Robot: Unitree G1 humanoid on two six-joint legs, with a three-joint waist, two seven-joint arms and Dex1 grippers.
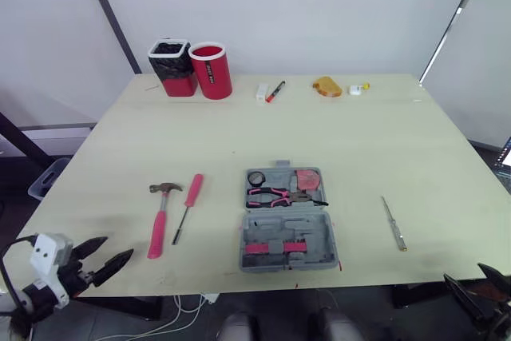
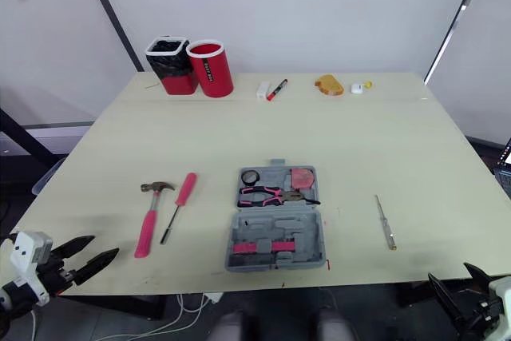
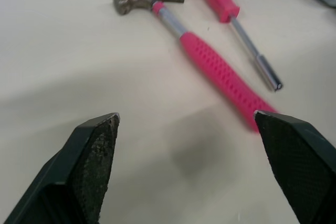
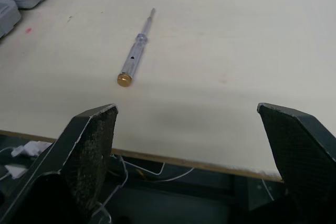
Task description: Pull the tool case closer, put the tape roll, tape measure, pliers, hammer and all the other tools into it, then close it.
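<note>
Left wrist view: hammer [image 3: 210, 62] (untouched) beyond left claw [image 3: 186, 119].

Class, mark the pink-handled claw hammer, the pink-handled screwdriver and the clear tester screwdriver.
Pink-handled claw hammer [image 1: 157, 233]: left eye view, pink grip.
Pink-handled screwdriver [image 1: 194, 190]: left eye view, pink handle.
Clear tester screwdriver [image 4: 133, 55]: right wrist view, clear barrel.

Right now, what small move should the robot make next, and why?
Probably reach the left gripper forward to the hammer: that gripper is open, and the hammer lies just ahead of it, outside the open tool case that already holds the pliers.
</note>
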